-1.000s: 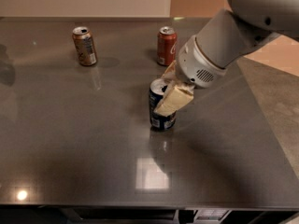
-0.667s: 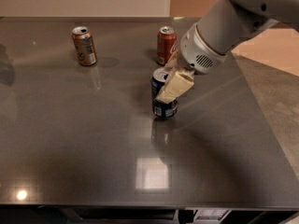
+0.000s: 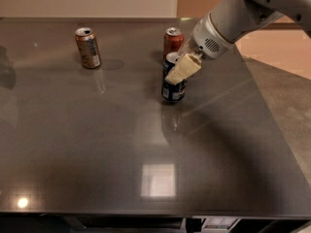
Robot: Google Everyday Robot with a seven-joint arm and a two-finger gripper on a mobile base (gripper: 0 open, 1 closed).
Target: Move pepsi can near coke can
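Note:
The pepsi can is dark blue with a silver top and stands upright on the dark table, just in front of the coke can. The coke can is red with a silver top and stands upright behind it, a small gap apart. My gripper comes in from the upper right on a white arm. Its tan fingers are closed around the upper part of the pepsi can and hide much of it.
A tan-brown can with a white label panel stands upright at the far left of the table. The table's right edge borders a lower grey floor. The front edge runs along the bottom of the view.
My gripper has carried the pepsi can back and slightly right, from mid-table to a spot just in front of the coke can. The other cans have not moved.

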